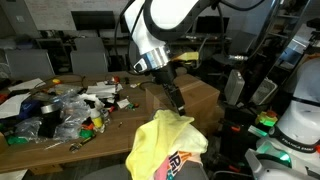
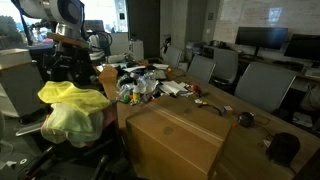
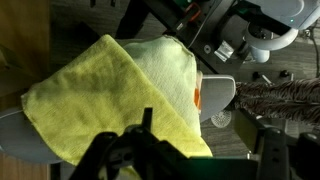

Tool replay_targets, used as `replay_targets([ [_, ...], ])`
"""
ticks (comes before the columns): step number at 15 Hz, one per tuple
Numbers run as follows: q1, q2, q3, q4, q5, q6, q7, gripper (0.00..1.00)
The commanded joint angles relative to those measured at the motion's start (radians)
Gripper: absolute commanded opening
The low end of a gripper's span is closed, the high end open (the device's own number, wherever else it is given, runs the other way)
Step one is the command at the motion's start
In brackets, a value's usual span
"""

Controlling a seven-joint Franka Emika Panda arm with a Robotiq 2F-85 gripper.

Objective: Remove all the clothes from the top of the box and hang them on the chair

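Above the chair [image 3: 20, 140], my tool [image 3: 195, 155] hangs with its jaws spread wide, gripping nothing. My wrist view shows the clothes [image 3: 120, 85] heaped on the chair, yellow uppermost. Only the exterior views show the box [image 2: 175, 140] just beside it and the cluttered table [image 1: 100, 135].

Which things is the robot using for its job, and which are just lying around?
For the job: clothes, chair, box, gripper.
Just lying about: table clutter, spare office chairs.
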State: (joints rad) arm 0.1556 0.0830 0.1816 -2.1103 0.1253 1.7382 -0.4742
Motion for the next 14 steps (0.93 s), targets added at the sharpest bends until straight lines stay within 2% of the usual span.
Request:
replay_targets([
  [1, -0.013, -0.072, -0.014, -0.027, 0.017, 0.048, 0.026, 1.0],
  [7, -0.057, -0.261, -0.083, -0.1, -0.009, 0.118, 0.134, 0.99],
  [14, -0.12, -0.542, -0.146, -0.292, -0.014, 0.117, 0.373, 1.0],
])
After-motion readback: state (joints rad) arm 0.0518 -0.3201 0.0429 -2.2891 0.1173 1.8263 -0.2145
